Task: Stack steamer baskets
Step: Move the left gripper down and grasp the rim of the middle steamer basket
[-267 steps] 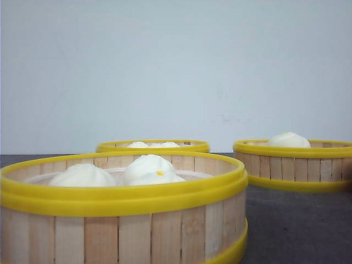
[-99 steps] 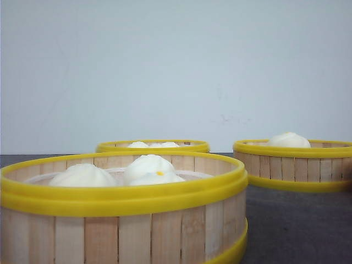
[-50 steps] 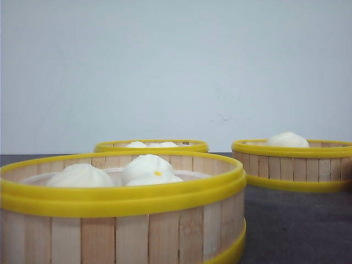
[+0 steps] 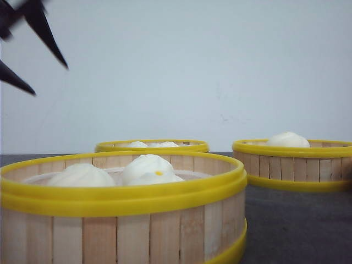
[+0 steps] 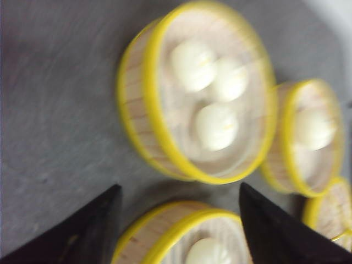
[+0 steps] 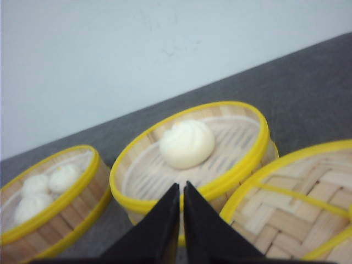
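1. Behind your workspace stands a plain pale wall [image 4: 192, 66], and the dark grey table [image 4: 291, 225] carries the steamer baskets, none stacked yet.
2. What has just changed: your left gripper [image 4: 33, 52] has swung into the upper left corner of the front view, where half a second ago there was only wall. The baskets have not shifted.
3. That suggests the reach has only begun; no basket is lifted or touched.
4. From the front, the near basket [image 4: 124, 220] holds three white buns [image 4: 147, 166], the far basket [image 4: 152, 146] sits behind it, and the right basket [image 4: 293, 165] lies well apart with one bun.
5. Your left gripper hangs high with its jaws spread wide, holding nothing; its blurred wrist view looks down over the baskets.
6. Your right gripper [image 6: 181, 206] has its fingers pressed together, empty, hovering near the rim of the single-bun basket.
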`<state>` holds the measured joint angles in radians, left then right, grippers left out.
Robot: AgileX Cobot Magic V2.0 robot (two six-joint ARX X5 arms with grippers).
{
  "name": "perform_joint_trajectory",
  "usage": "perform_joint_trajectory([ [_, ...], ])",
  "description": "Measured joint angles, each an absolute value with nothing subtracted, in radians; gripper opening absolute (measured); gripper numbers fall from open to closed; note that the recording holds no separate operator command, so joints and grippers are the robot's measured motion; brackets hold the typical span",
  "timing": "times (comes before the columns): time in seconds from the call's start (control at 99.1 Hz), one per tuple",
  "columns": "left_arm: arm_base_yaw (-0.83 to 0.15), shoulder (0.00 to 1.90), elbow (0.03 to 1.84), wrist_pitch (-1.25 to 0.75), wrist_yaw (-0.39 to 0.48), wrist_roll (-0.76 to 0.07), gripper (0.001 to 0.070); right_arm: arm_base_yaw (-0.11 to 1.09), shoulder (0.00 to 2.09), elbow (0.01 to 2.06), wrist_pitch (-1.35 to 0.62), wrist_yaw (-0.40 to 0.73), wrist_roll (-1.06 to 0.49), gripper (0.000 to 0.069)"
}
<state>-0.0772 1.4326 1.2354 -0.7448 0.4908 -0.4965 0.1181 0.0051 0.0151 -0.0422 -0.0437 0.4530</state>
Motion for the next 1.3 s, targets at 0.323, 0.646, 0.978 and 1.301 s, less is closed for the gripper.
perform_joint_trajectory([
  [0.323, -0.21, 1.792, 1.668, -0.951, 0.338, -0.387, 0.0388, 0.118, 0.005, 0.015, -0.077, -0.06, 0.453, 0.0011],
  [0.646, -0.283, 1.994, 1.701, -1.0, 0.252, -0.381, 0.0388, 0.118, 0.005, 0.015, -0.089, -0.06, 0.453, 0.0011],
  [0.978, -0.29, 2.037, 1.701, -0.997, 0.212, -0.361, 0.0233, 0.118, 0.005, 0.015, -0.09, -0.06, 0.453, 0.0011],
  [1.301, -0.303, 2.037, 1.703, -0.979, 0.167, -0.347, 0.0058, 0.118, 0.005, 0.015, -0.091, -0.059, 0.453, 0.0011],
])
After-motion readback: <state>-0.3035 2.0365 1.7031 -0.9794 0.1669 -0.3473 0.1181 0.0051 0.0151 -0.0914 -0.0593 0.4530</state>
